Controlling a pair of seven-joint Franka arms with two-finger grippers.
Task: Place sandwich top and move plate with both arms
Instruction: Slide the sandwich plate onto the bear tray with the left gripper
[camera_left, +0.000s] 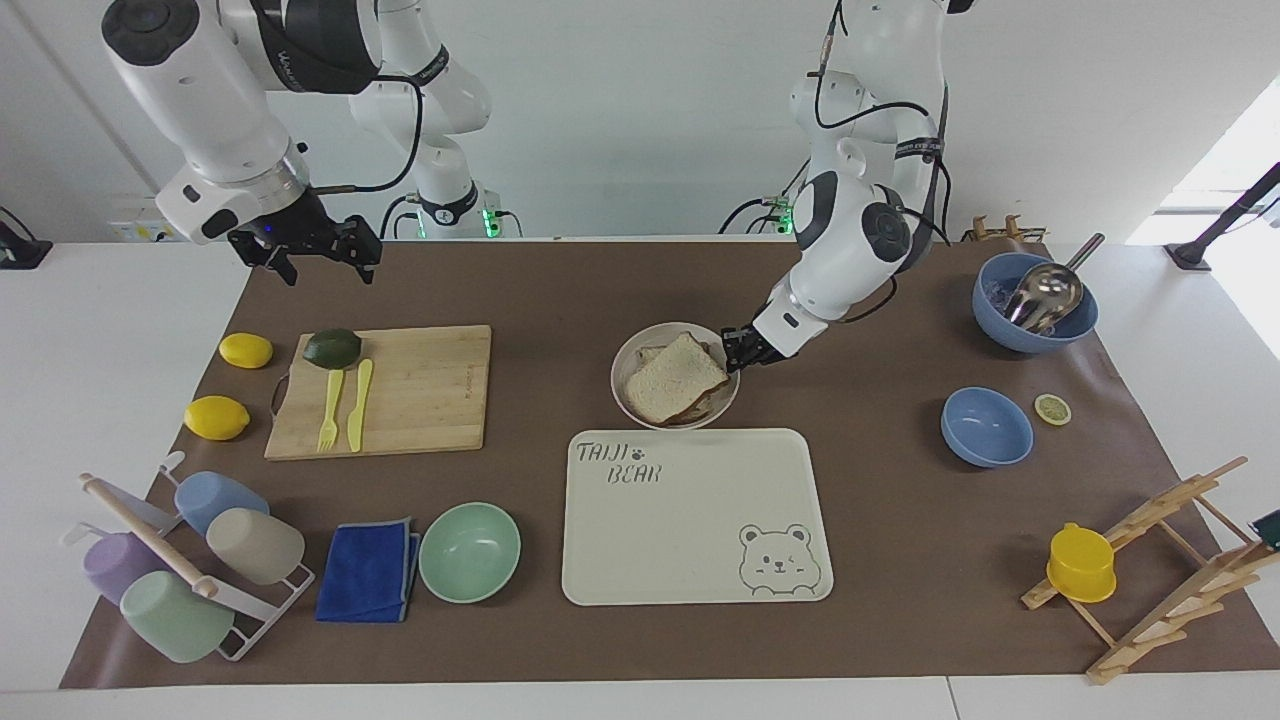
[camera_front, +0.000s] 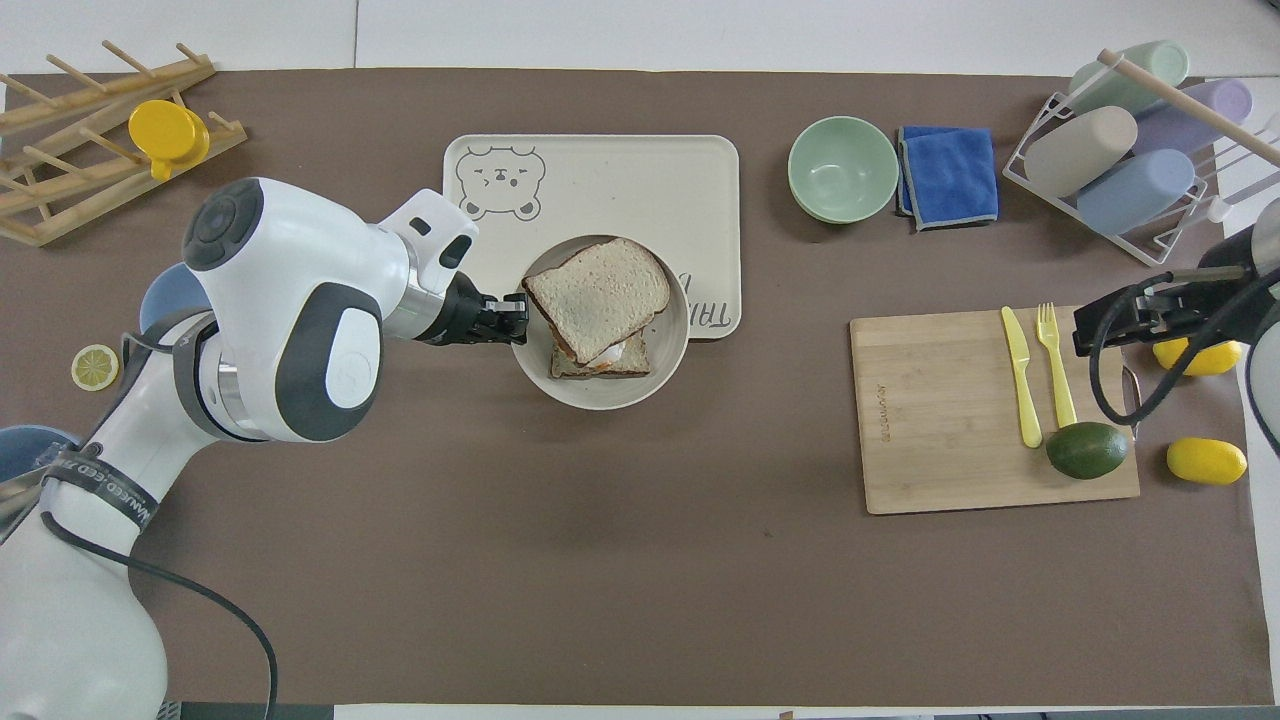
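The sandwich top (camera_left: 675, 378) (camera_front: 598, 288), a pale bread slice, lies askew on a lower slice with egg on the beige plate (camera_left: 621, 378) (camera_front: 600, 392). My left gripper (camera_left: 737, 350) (camera_front: 518, 315) is shut on the plate's rim at the left arm's side. The plate hangs well above the mat, over the robot-side edge of the cream bear tray (camera_left: 690, 540) (camera_front: 590, 180). My right gripper (camera_left: 325, 272) (camera_front: 1090, 330) waits open and holds nothing, raised high over the cutting board's handle end.
A cutting board (camera_left: 420, 390) bears an avocado, a yellow fork and a knife, with two lemons beside it. A mint bowl (camera_left: 469, 551), a blue cloth and a cup rack stand farther out. Two blue bowls (camera_left: 986, 426), a lemon slice and a wooden rack are at the left arm's end.
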